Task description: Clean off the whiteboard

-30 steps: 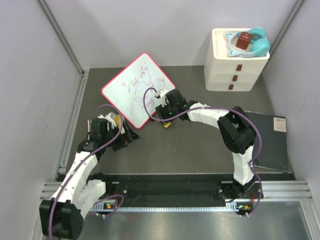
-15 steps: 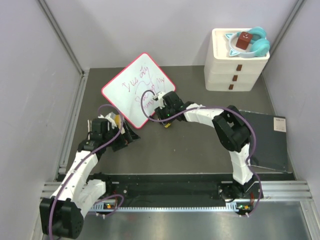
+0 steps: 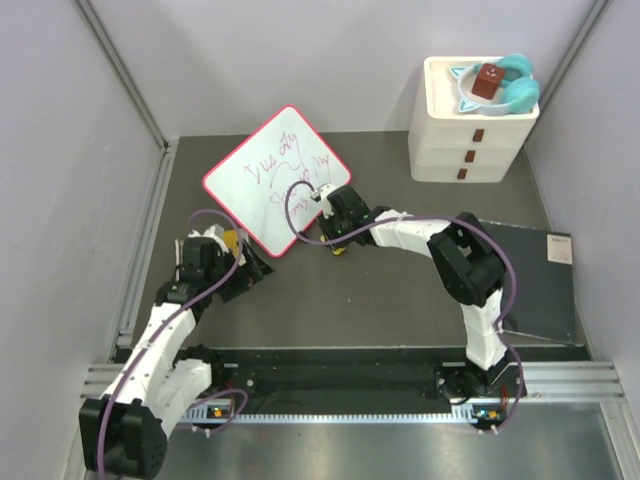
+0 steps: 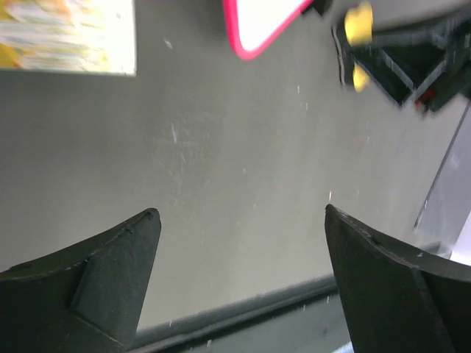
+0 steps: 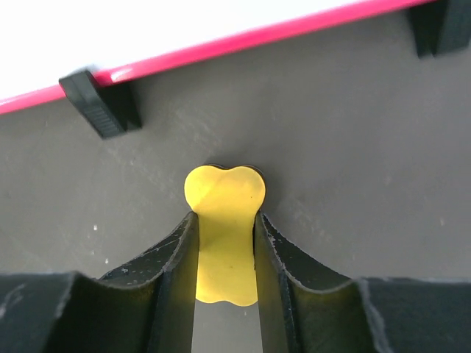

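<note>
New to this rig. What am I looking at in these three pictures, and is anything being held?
Two robot arms are bolted at the near edge of a table. The overhead picture shows both; the other two come from a camera on each wrist. On the table lie a whiteboard with red writing, a white drawer unit with a teal thing on top, and a dark sheet at the right. The right gripper is shut on a small yellow piece beside the whiteboard's clipped edge. The left gripper is open and empty.
</note>
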Available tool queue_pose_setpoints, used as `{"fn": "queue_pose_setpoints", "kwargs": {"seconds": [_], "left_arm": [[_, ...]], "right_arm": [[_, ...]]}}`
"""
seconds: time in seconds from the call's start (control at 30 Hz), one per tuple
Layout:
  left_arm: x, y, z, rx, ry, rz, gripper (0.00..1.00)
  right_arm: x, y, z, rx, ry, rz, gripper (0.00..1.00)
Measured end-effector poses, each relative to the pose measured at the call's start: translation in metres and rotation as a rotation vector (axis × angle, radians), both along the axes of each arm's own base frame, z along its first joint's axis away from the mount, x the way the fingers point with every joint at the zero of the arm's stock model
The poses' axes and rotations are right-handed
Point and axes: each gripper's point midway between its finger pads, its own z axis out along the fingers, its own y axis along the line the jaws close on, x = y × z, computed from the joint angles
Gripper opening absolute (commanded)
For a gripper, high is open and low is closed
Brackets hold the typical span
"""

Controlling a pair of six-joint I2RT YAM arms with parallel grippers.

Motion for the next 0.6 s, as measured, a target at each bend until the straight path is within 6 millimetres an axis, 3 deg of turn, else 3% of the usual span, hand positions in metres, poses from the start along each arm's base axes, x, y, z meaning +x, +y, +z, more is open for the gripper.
{"fn": "queue_pose_setpoints", "kwargs": {"seconds": [0.1,0.3,0.47,0.6], "left_arm": [[0.007,0.005,0.000,-0.009,-0.055,0.058,0.86],[0.019,0.019,-0.002,-0.027,-0.223,0.191,0.90],[0.041,0.029,0.002,-0.029,-0.378,0.265,0.91],[0.065,0.030,0.003,-0.010,-0.422,0.266,0.91]], "right_arm": [[-0.006,-0.011,0.006,-0.006,-0.012,-0.025,0.04],[-0.017,-0.018,0.038,0.071,-0.053,-0.051,0.03],[-0.016,-0.003,0.069,0.195,-0.082,-0.045,0.03],[-0.015,0.006,0.078,0.292,-0.063,-0.044,0.02]]}}
